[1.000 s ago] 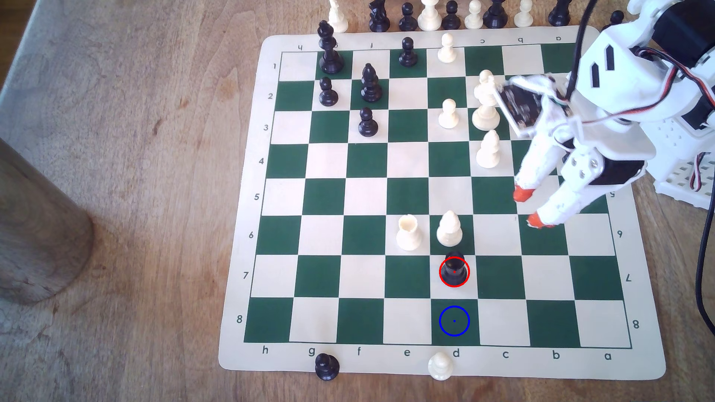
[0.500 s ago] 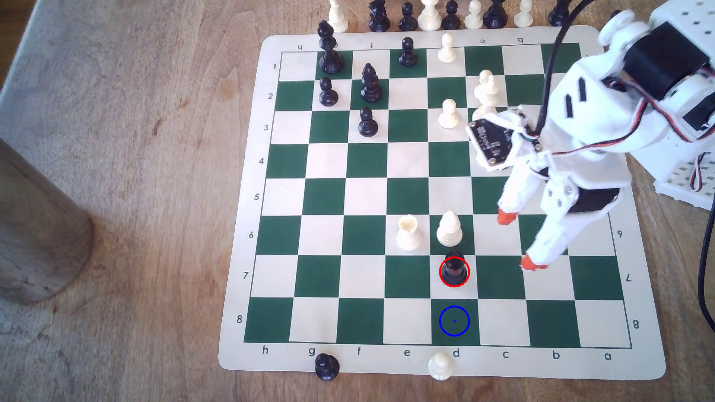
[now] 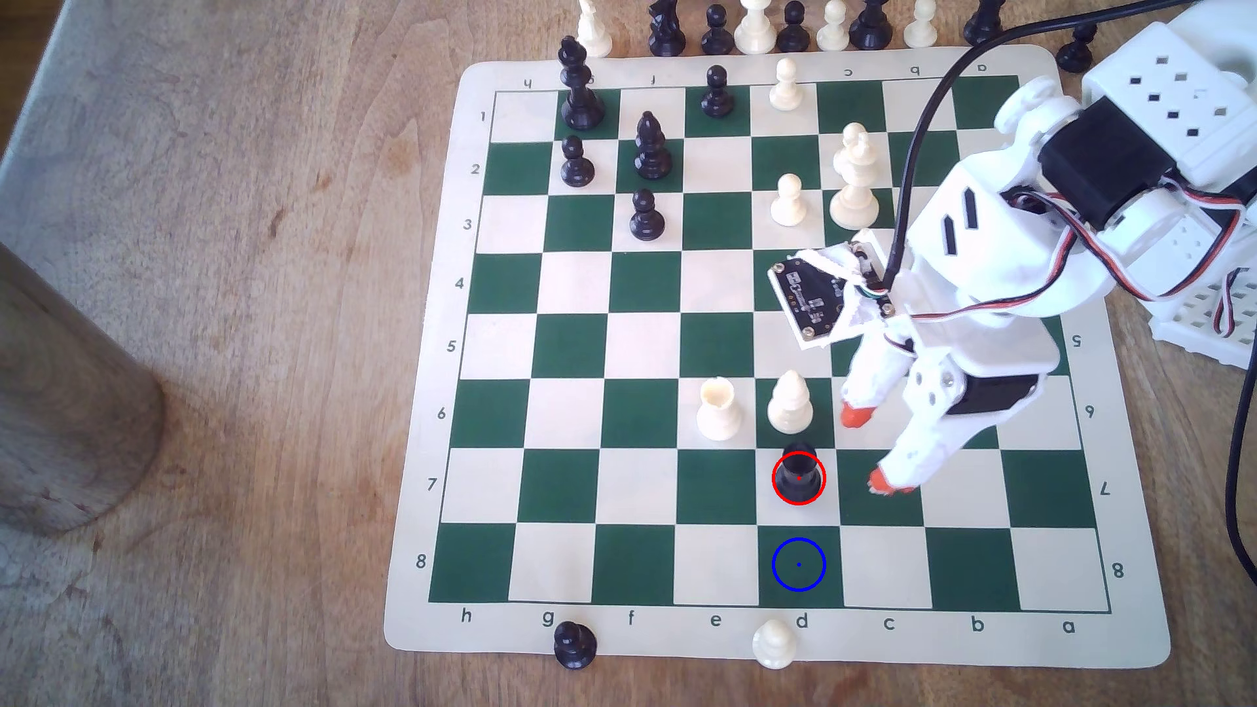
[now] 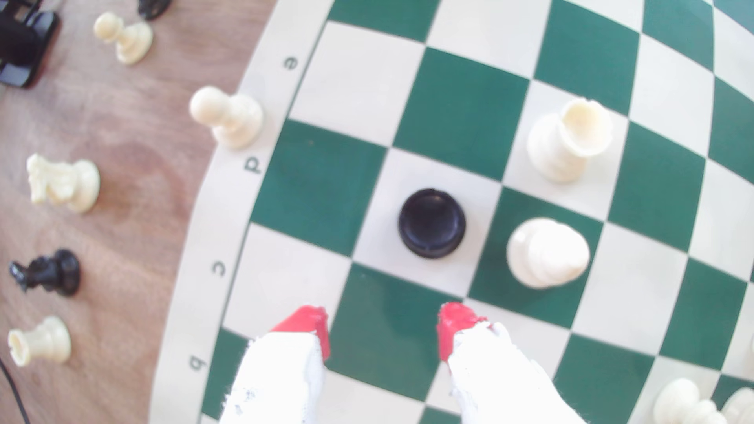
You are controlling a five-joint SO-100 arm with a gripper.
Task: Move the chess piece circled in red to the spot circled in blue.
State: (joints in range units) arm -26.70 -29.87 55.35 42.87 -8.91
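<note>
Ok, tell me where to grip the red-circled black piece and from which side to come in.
Grip the black piece across its narrower body below the wide flat top, descending from above. It stands upright; the cream piece crowds the neighbouring square, so place the fingers on the two sides away from it. The hand is open, beside it.

A hobby tabletop setup — worn wooden table (image 3: 238,272), roll-up chess mat (image 3: 422,639), white 3D-printed arm (image 3: 986,224).

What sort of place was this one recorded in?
Probably a home or hobby tabletop setup, not a factory: a roll-up chess mat lies on a worn wooden table, with spare pieces lined up beside it and a small white arm whose gripper hangs over it.
</note>
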